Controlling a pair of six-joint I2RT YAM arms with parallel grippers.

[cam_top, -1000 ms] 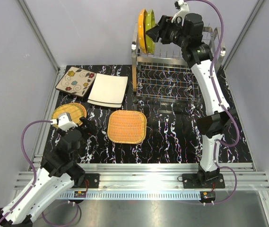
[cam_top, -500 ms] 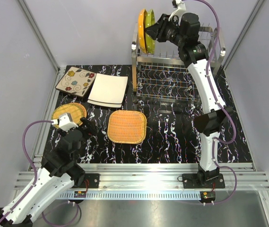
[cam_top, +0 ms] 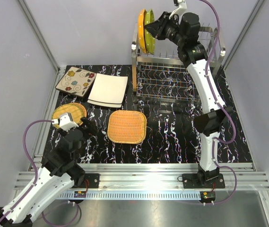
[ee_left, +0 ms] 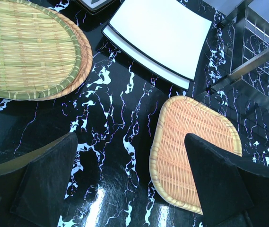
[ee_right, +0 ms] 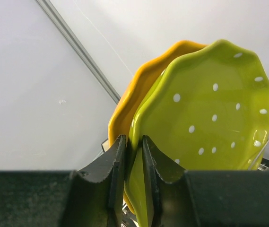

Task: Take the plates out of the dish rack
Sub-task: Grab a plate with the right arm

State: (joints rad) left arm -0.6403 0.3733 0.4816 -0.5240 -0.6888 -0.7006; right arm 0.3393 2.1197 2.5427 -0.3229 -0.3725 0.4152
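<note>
Right claw (ee_right: 133, 147) raised at the top left corner of the dish rack (cam_top: 172, 80), its two fingers closed on the near rim of the green plate (ee_right: 205, 118), one finger on each face; green plate upright on edge in the upper tier, just to the right of the orange plate (ee_right: 141, 92), which also stands upright; left claw (ee_left: 130, 142) low over the desk (cam_top: 172, 135), fingers spread wide apart, holding nothing; flat on the desk: floral square plate (cam_top: 75, 80) at the far left, white square plate (cam_top: 108, 90) overlapping its right edge, round wicker plate (cam_top: 69, 112) by the left claw, rounded-square wicker plate (cam_top: 127, 126) near the centre
</note>
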